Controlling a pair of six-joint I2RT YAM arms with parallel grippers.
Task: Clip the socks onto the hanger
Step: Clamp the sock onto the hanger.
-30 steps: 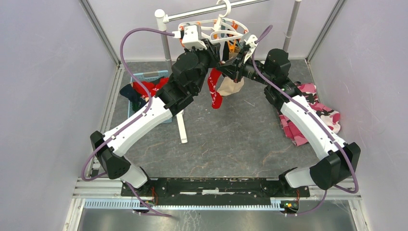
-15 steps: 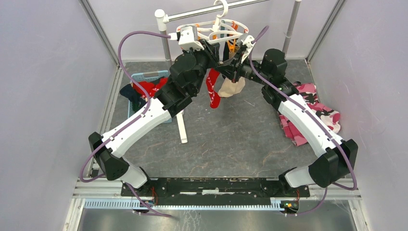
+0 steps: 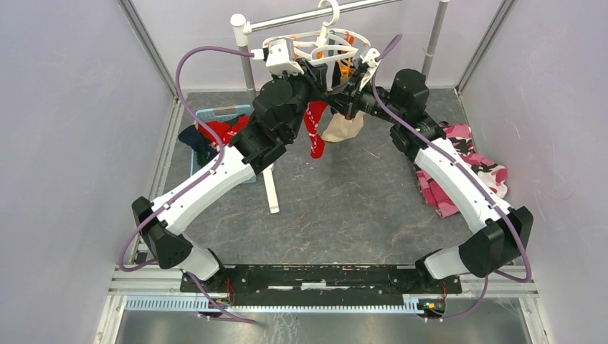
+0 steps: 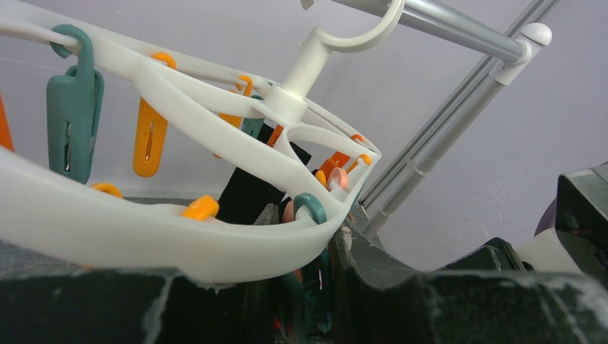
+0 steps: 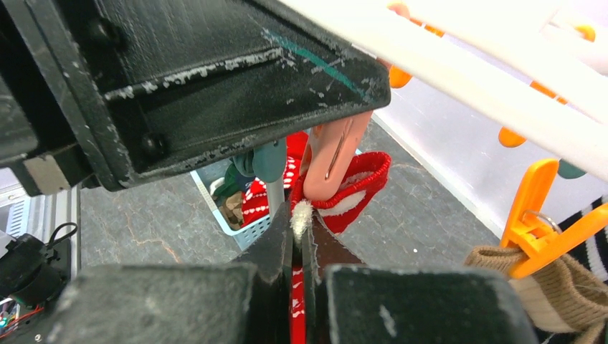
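Note:
The white hanger (image 3: 320, 44) hangs from the metal rail, its ring (image 4: 179, 236) crossing the left wrist view. My left gripper (image 3: 320, 77) is shut on a teal clothespin (image 4: 310, 297) under the ring. My right gripper (image 3: 334, 95) is shut on the cuff of a red sock (image 5: 351, 183), which dangles below (image 3: 313, 132). A salmon clothespin (image 5: 333, 161) hangs with its tip at that cuff, just above my right gripper (image 5: 297, 226). A beige sock (image 3: 343, 129) is clipped by an orange clothespin (image 5: 534, 215). A dark sock (image 4: 251, 190) also hangs from the hanger.
A light blue basket (image 3: 203, 115) at back left holds more socks, red and dark. A pink camouflage cloth (image 3: 469, 172) lies at the right. The rack's silver posts (image 3: 247, 68) and its white foot (image 3: 271, 190) stand close to both arms.
Both arms have stayed almost still, and the red sock has shifted only slightly with the right gripper. Neither gripper's hold has changed.

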